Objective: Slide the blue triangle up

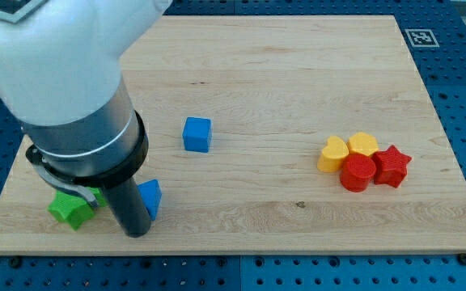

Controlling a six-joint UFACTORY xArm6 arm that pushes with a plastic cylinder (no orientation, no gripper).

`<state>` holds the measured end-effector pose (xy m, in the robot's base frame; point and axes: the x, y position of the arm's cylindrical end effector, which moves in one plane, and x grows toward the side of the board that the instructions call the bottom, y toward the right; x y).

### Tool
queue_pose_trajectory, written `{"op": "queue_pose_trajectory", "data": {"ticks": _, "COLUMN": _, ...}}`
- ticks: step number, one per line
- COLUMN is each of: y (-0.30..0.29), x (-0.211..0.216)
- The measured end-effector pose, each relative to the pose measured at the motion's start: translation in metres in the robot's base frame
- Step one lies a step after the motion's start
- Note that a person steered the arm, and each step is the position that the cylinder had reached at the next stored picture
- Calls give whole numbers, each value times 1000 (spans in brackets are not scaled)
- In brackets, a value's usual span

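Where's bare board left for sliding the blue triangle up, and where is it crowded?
Free: the stretch above the blue triangle toward the view's top, left of the blue cube; also the wide middle between that cube and the yellow heart. Crowded: bottom-left, where my tip touches the triangle beside the green star.

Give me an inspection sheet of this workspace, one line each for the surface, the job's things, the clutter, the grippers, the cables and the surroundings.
Surface: wooden board, on a blue perforated base.
Job's things: blue triangle near the view's bottom left, partly hidden by the rod.
Clutter: blue cube above the triangle; green star at the far left; a touching cluster at the view's right of yellow heart, yellow block, red cylinder and red star.
Grippers: none fitted; my tip rests against the triangle's left side.
Cables: nothing seen.
Surroundings: a printed marker tag at the view's top right.
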<state>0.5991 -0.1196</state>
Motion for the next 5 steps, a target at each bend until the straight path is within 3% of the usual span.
{"op": "queue_pose_trajectory", "data": {"ticks": 2, "y": 17, "x": -8}}
{"op": "queue_pose_trajectory", "data": {"ticks": 5, "y": 18, "x": -60}}
